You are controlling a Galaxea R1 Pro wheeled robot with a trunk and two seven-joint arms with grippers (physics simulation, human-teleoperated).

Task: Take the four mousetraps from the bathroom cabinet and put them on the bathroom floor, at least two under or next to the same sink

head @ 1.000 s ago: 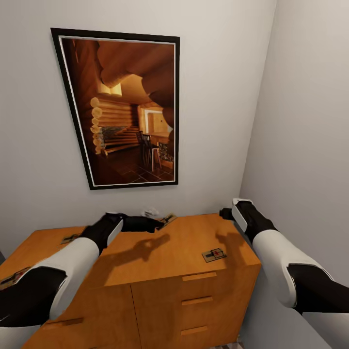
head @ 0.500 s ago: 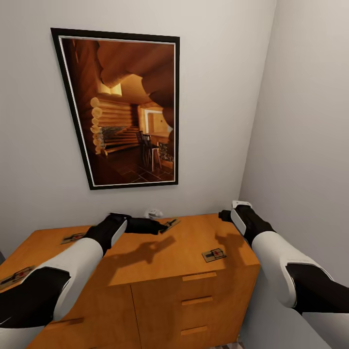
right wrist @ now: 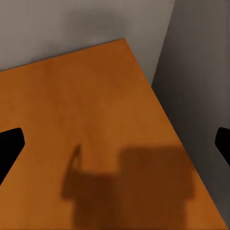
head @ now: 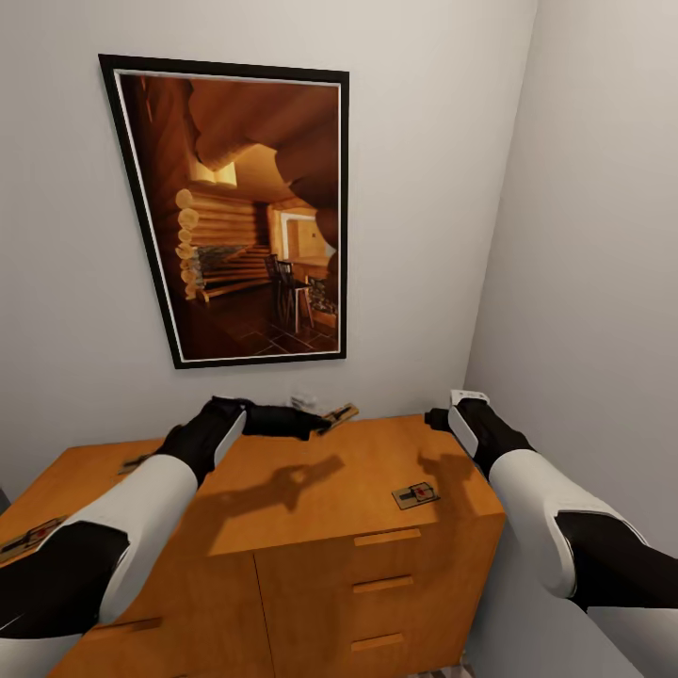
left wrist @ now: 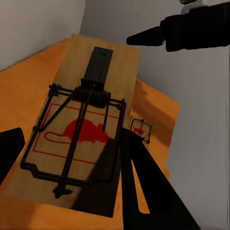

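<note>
1. A black-framed picture (head: 247, 209) of a log-cabin interior hangs on the pale grey wall (head: 56, 282) ahead of me.
2. A second plain grey wall (head: 603, 235) meets it at the corner to my right.
3. Soft light casts dark shadows (head: 282, 482) below.

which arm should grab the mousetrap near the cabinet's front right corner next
Right, probably. The right gripper hovers open and empty over the orange-brown wooden cabinet, close to that small tan wooden mousetrap. The left gripper already holds another mousetrap.
</note>
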